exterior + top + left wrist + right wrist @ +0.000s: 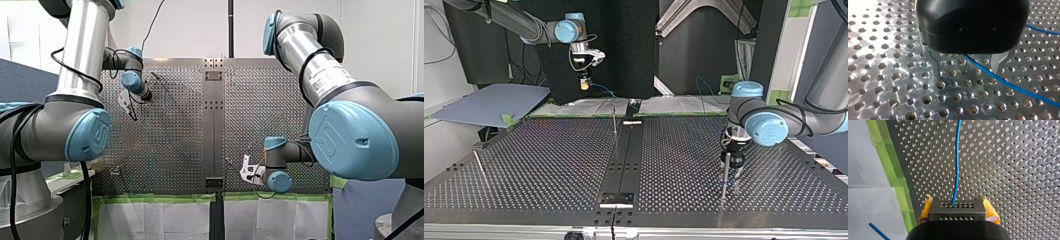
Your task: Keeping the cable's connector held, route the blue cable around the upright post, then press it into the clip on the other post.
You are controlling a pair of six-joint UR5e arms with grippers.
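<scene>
My right gripper (957, 216) is shut on the grey metal connector (957, 208), with a yellow pad on each side. The blue cable (956, 165) leaves the connector and runs ahead over the perforated plate. In the top view my right gripper (584, 84) hangs above the table's far edge, the cable (603, 90) trailing from it. My left gripper (968, 72) is open just above the plate, and the cable (1008, 85) passes loosely between its metal fingers (936, 65). In the top view my left gripper (730, 167) stands right by an upright post (723, 187).
A thin post (614, 117) rises at the table's middle seam, and another post (480, 167) leans near the top view's left edge. Green tape (895, 172) and white paper border the plate beside my right gripper.
</scene>
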